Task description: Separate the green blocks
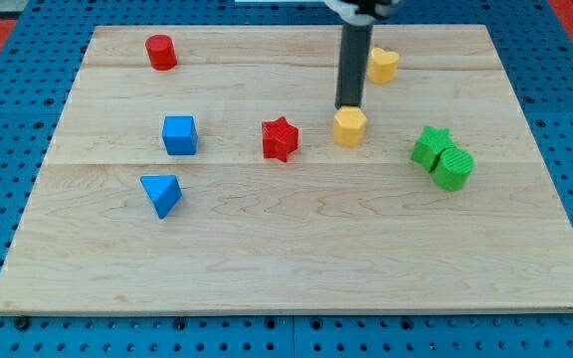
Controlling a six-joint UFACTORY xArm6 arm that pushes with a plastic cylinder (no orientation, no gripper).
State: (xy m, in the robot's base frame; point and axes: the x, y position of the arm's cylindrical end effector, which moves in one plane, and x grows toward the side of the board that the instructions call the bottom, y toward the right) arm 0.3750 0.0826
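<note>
Two green blocks sit touching at the view's right: a green star [430, 145] and a green cylinder [454, 168] just below and right of it. My tip [349, 106] is at the end of the dark rod, just above a yellow hexagon block [349, 126]. The tip is well to the left of the green blocks, about a block-and-a-half's gap away.
A second yellow block [383, 65] lies right of the rod near the top. A red star [280, 138] is at the middle, a red cylinder [161, 52] at top left, a blue cube [179, 134] and a blue triangle [161, 194] at left. The wooden board [296, 268] lies on a blue pegboard.
</note>
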